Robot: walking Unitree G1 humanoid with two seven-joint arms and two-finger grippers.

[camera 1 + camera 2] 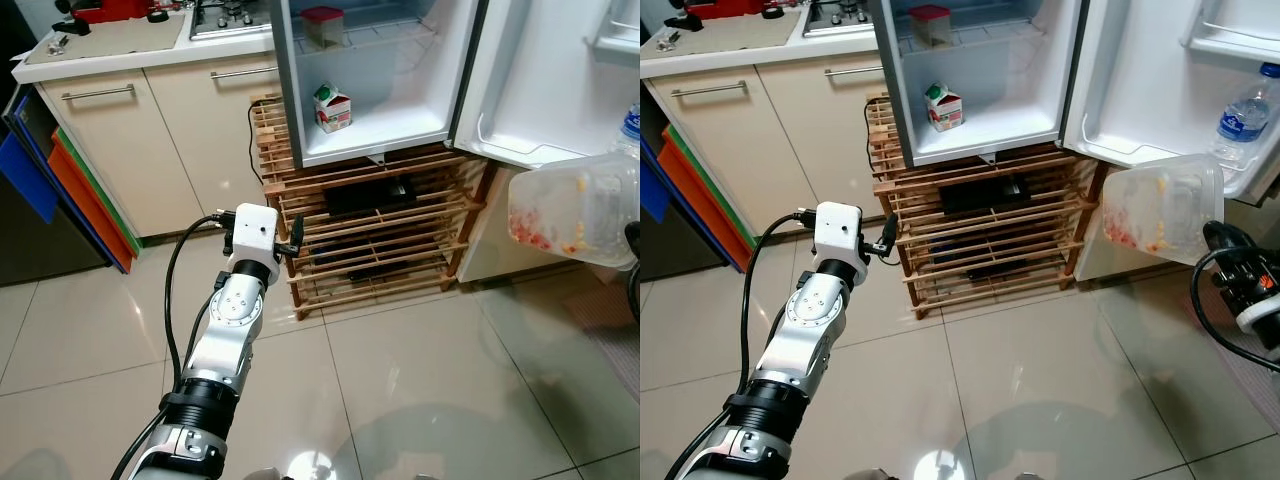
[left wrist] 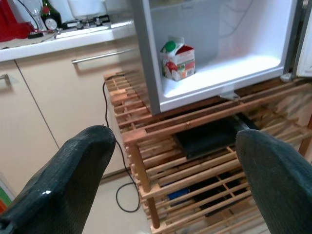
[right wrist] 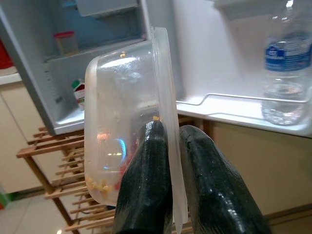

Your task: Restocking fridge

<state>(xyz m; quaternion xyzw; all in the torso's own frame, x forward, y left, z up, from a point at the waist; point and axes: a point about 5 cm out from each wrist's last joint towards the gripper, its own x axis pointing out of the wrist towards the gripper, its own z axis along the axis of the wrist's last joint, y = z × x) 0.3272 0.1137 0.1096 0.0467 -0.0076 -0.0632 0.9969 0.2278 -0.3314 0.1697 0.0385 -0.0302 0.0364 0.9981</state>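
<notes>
My right gripper [image 3: 168, 131] is shut on the rim of a clear plastic container [image 1: 1160, 210] that is tipped on its side, with red and yellow food bits inside. It hangs in front of the open fridge door [image 1: 540, 70]. The open fridge [image 1: 285, 90] holds a milk carton [image 1: 333, 108] on its lower shelf. A red-lidded tub [image 1: 322, 25] stands on the shelf above. A water bottle [image 1: 1243, 112] stands in the door shelf. My left gripper [image 2: 174, 137] is open and empty, raised in front of the wooden rack [image 1: 380, 230] under the fridge.
Beige cabinets [image 1: 130, 150] with a counter and hob stand left of the fridge. Blue and orange boards [image 1: 70, 185] lean at the far left. A black cable [image 2: 122, 195] runs down beside the rack. The tiled floor [image 1: 400, 380] lies in front.
</notes>
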